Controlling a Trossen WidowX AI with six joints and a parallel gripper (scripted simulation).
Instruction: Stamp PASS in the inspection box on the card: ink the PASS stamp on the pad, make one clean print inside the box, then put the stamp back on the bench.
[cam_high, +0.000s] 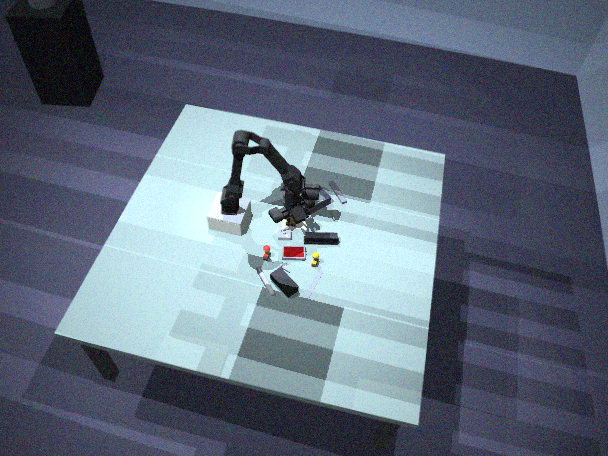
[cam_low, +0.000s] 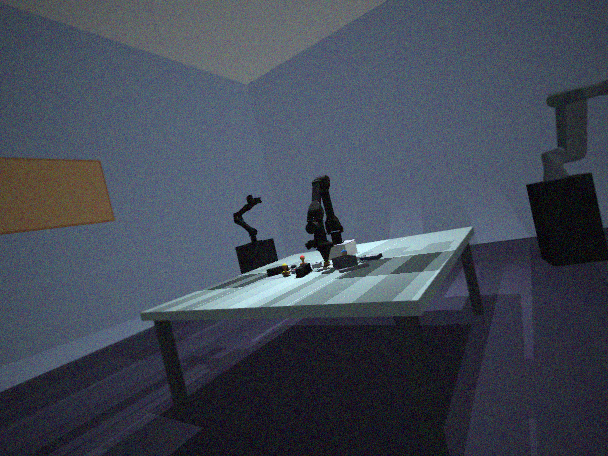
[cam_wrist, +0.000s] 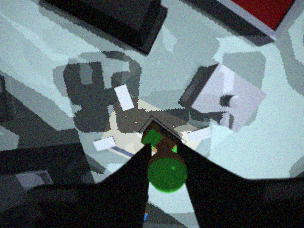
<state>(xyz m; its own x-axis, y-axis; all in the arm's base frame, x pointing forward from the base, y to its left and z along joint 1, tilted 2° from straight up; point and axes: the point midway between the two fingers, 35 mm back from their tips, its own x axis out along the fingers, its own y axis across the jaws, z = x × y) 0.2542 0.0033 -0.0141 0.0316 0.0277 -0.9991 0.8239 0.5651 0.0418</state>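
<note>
My gripper (cam_wrist: 163, 147) (cam_high: 289, 218) (cam_low: 325, 256) is shut on the green-knobbed PASS stamp (cam_wrist: 167, 173). It holds the stamp upright, base down, low over the beige card (cam_wrist: 118, 131) (cam_high: 285, 233). Whether the base touches the card is hidden by the stamp itself. Small white strips lie at the card's edges in the wrist view. The red ink pad (cam_high: 294, 252) (cam_wrist: 263, 10) lies a little in front of the card, apart from the stamp.
A red-knobbed stamp (cam_high: 266, 249) (cam_low: 302, 259) and a yellow-knobbed stamp (cam_high: 315, 258) (cam_low: 285, 268) stand either side of the pad. A black bar (cam_high: 321, 238), a black box (cam_high: 284, 282), a grey block (cam_wrist: 227, 95) and grey bars (cam_high: 337, 192) lie close around. The arm's white pedestal (cam_high: 231, 220) is left.
</note>
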